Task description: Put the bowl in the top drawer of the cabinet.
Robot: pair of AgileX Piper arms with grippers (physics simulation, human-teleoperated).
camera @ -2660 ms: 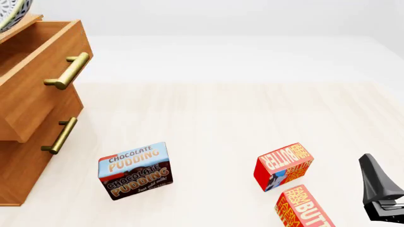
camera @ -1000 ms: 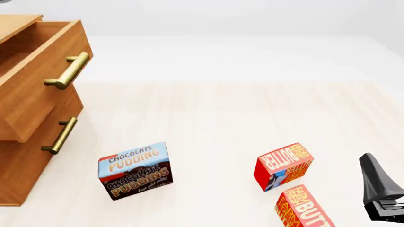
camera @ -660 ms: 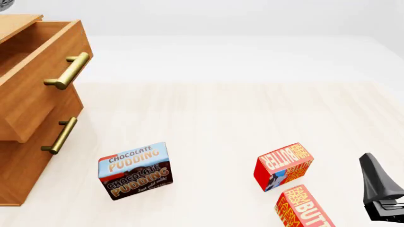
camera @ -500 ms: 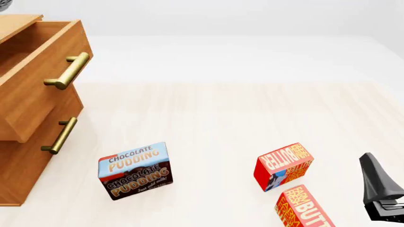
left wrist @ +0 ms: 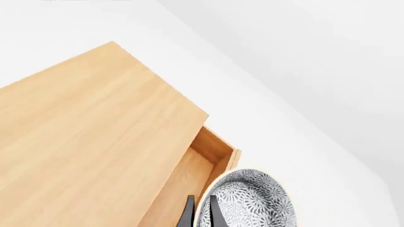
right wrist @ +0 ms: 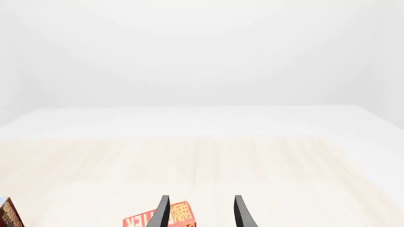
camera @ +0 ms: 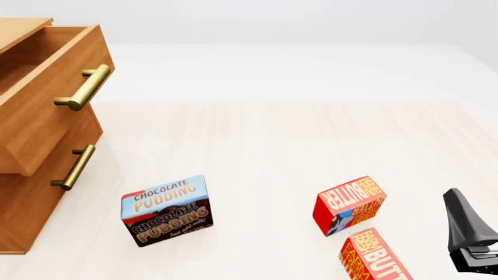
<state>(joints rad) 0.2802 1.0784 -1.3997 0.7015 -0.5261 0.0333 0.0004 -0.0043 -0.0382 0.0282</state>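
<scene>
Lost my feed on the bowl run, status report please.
Left claw shut on bowl rim, above the cabinet. Top drawer open, bowl not in yet. Right claw open, idle by butter boxes. Nothing blocking.

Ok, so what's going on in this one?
The left gripper holds the bowl by its rim, above the cabinet, beside the pulled-out top drawer. The bowl is not in the drawer yet. The right gripper is open and holds nothing, low over the table near the butter boxes.
</scene>
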